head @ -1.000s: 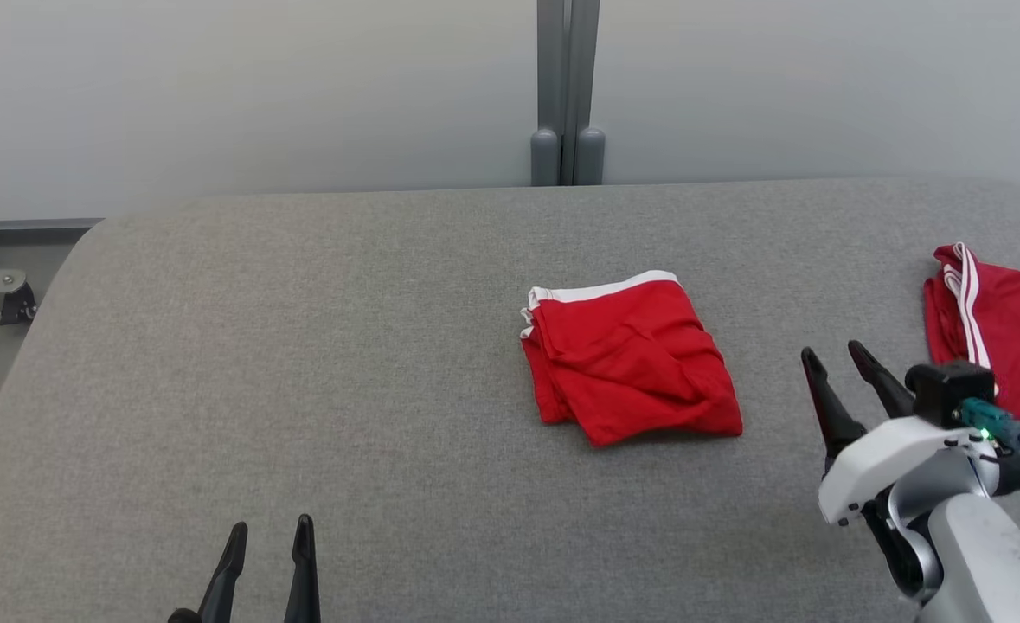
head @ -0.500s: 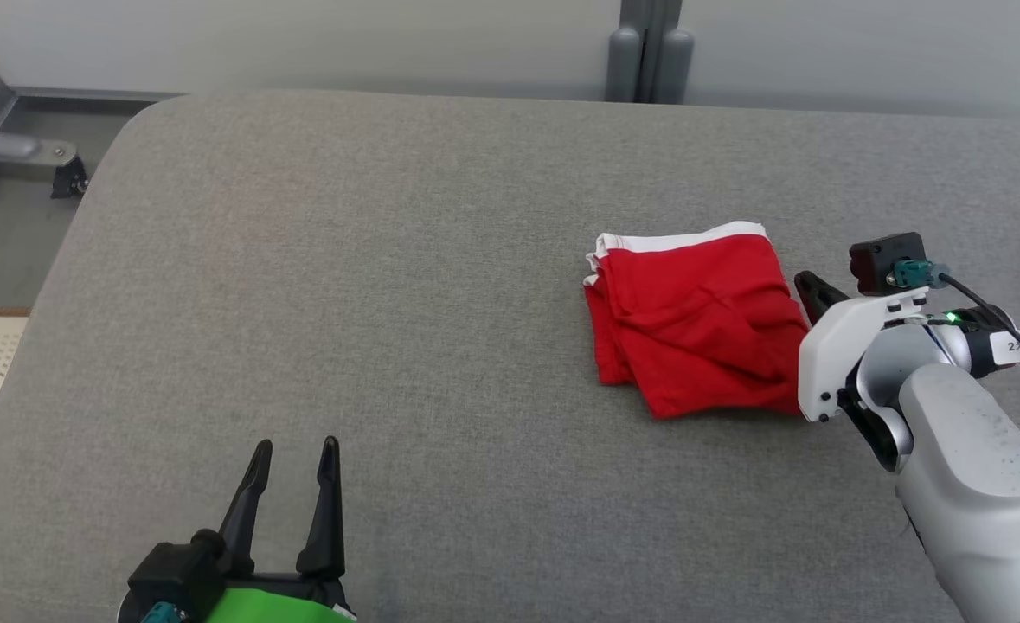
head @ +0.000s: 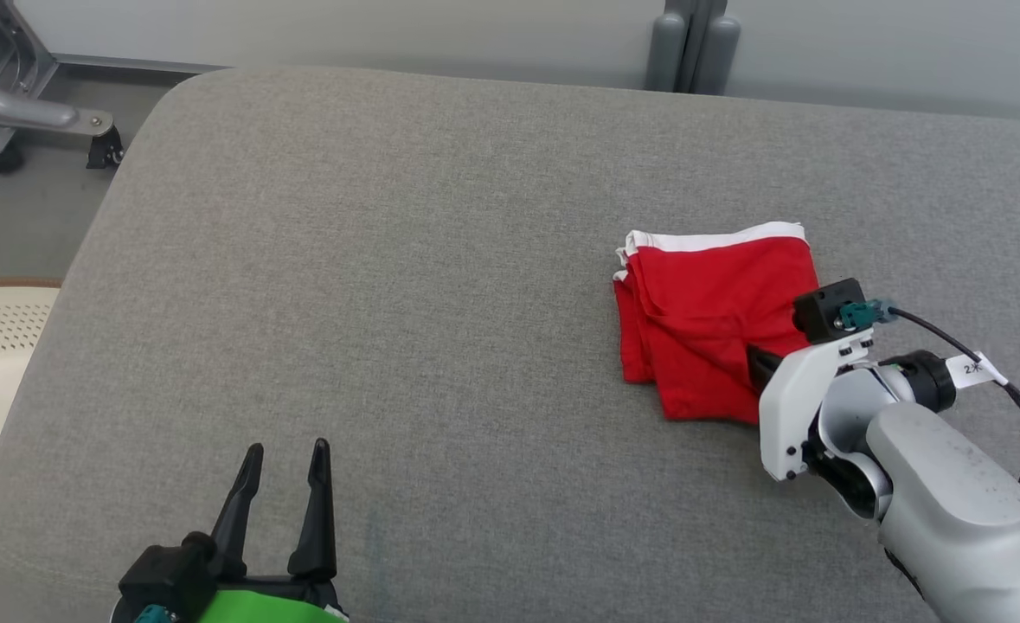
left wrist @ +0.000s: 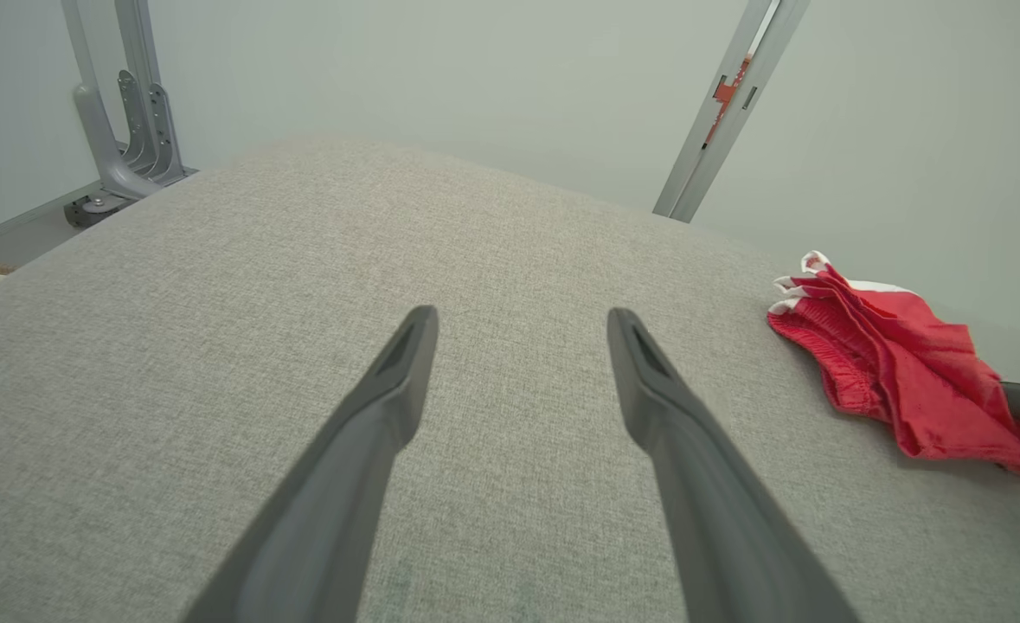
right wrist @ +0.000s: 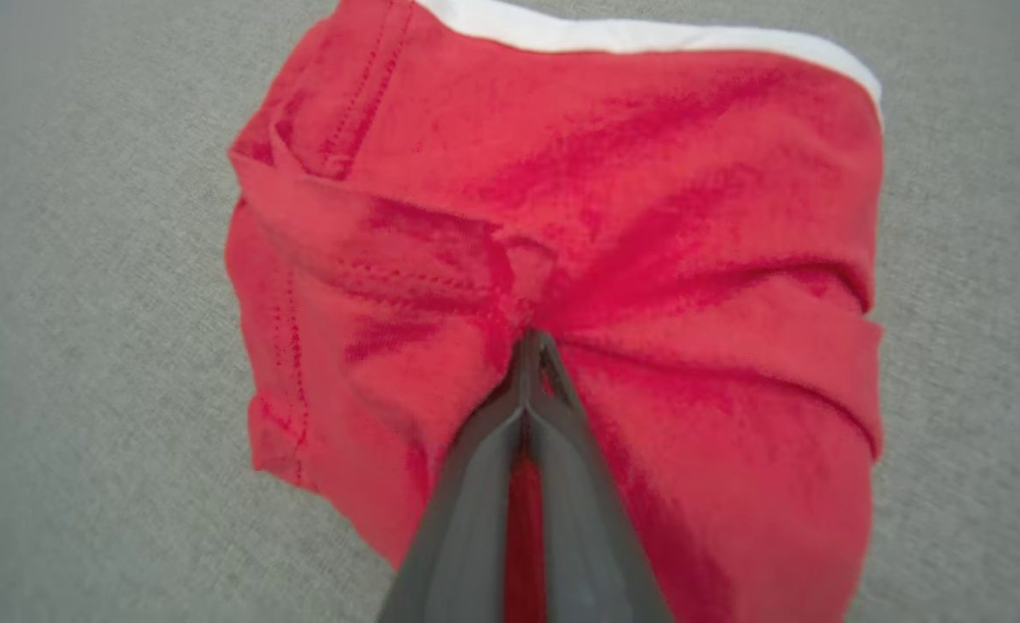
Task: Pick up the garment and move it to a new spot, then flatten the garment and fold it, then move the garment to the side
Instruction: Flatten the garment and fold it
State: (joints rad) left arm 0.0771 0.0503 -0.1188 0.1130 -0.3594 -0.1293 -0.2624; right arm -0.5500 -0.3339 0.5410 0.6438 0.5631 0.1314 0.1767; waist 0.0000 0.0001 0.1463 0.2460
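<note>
At my far left the left gripper (head: 287, 446) hangs above the grey woven tabletop (head: 388, 260). Its fingers point forward and are spread wide with nothing between them, and its wrist view shows the same bare gap. Right of centre, the folded red cloth garment with a white waistband (head: 708, 311) lies on the tabletop. The right gripper (right wrist: 529, 342) reaches in from the lower right, wrist bent down over the garment's near right corner. From the head view its fingertips are seen against the red cloth, just left of the white wrist housing (head: 791, 407). The right wrist view shows them clamped together, pinching a puckered fold of red fabric.
</note>
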